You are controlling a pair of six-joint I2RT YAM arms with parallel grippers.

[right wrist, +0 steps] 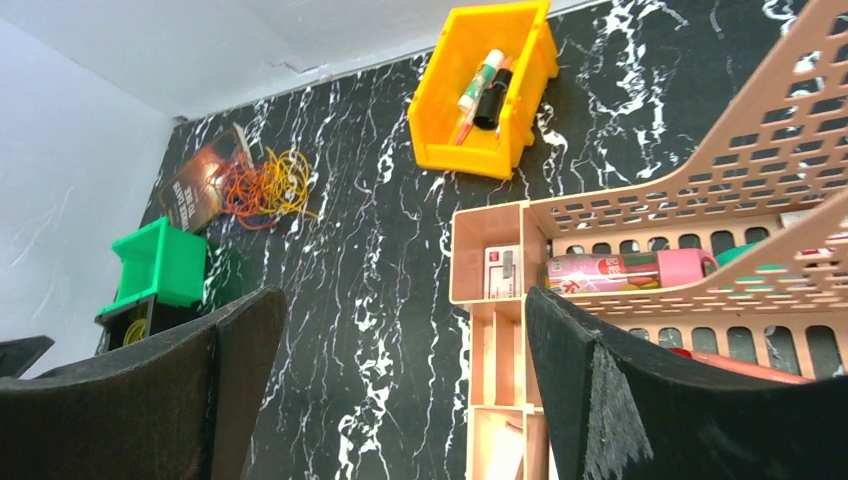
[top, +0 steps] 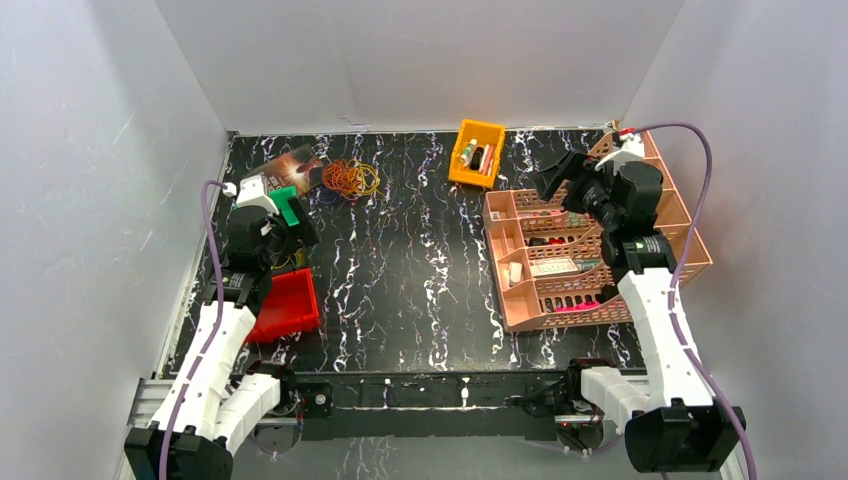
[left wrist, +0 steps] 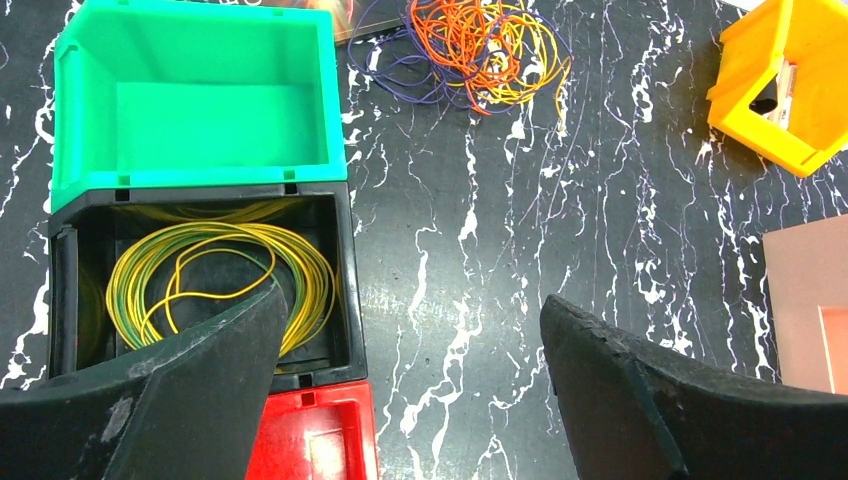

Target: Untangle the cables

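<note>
The cables [top: 350, 178] lie as a small tangle of thin orange, yellow and dark purple loops on the black marbled table at the back left. They also show in the left wrist view [left wrist: 480, 50] and the right wrist view [right wrist: 262, 185]. A coil of yellow-green wire [left wrist: 215, 285] rests in a black bin [left wrist: 342, 290]. My left gripper [left wrist: 412, 300] hangs open over the bins, nearer than the tangle and apart from it, seen from above [top: 295, 228]. My right gripper [right wrist: 405, 295] is open and empty beside the pink organiser, far right of the tangle [top: 560, 178].
Green bin [left wrist: 90, 110], black bin and red bin [left wrist: 320, 430] stand in a row at the left. A yellow bin [top: 476, 152] with pens sits at the back centre. A pink organiser [top: 600, 250] fills the right. A dark booklet [top: 292, 165] lies by the tangle. White walls enclose the table.
</note>
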